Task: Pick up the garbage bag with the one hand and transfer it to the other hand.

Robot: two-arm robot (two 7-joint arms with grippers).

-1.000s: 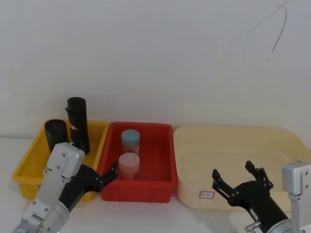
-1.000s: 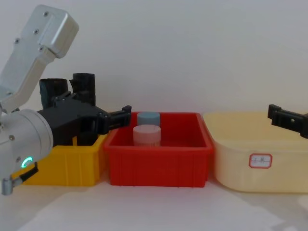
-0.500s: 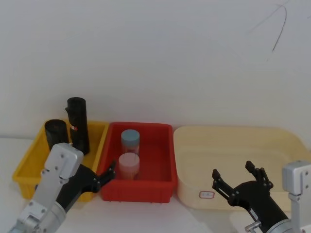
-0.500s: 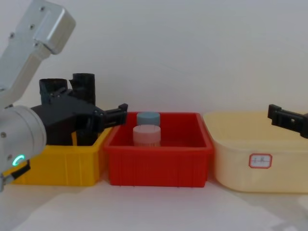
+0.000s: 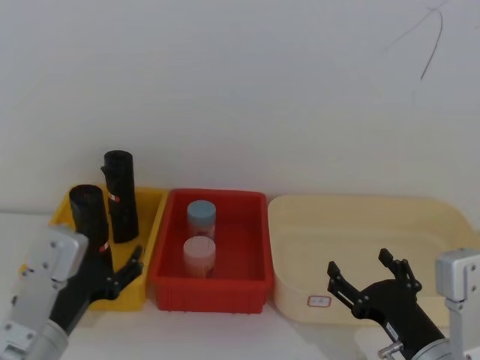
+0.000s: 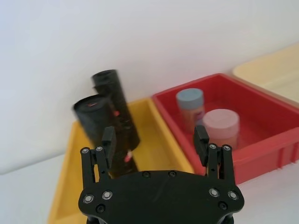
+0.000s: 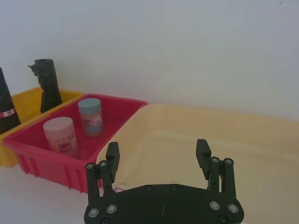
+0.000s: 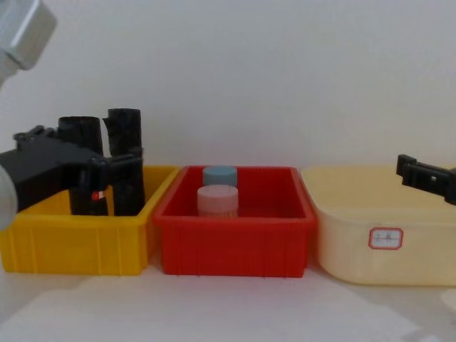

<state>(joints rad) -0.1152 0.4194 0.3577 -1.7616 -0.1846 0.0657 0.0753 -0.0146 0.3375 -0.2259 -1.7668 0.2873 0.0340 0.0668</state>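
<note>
Cream tub point(image 5: 420, 225) is sitting directly ahead of the right gripper point(image 5: 361, 270), whose fingers are standing spread, gripping nothing. Red bin point(image 5: 210, 296) is lying ahead, between the two grippers. Yellow bin point(image 5: 152, 214) is sitting ahead of the left gripper point(image 5: 118, 264), fingers spread wide, empty. Garbage bag point(image 5: 88, 214) is standing upright in that bin just beyond the left fingertips; contact cannot be told. Ragged roll point(image 5: 121, 191) is standing just behind it.

Front roll point(image 5: 88, 214), lower left: black, red mark. Back roll point(image 5: 121, 187): black, red-and-white band. Left bin point(image 5: 154, 214): yellow. Middle bin point(image 5: 225, 193): red. Blue-lidded jar point(image 5: 201, 217); pink-lidded jar point(image 5: 199, 255). Right tub point(image 5: 360, 201): cream, red-edged white label point(image 5: 319, 301).
</note>
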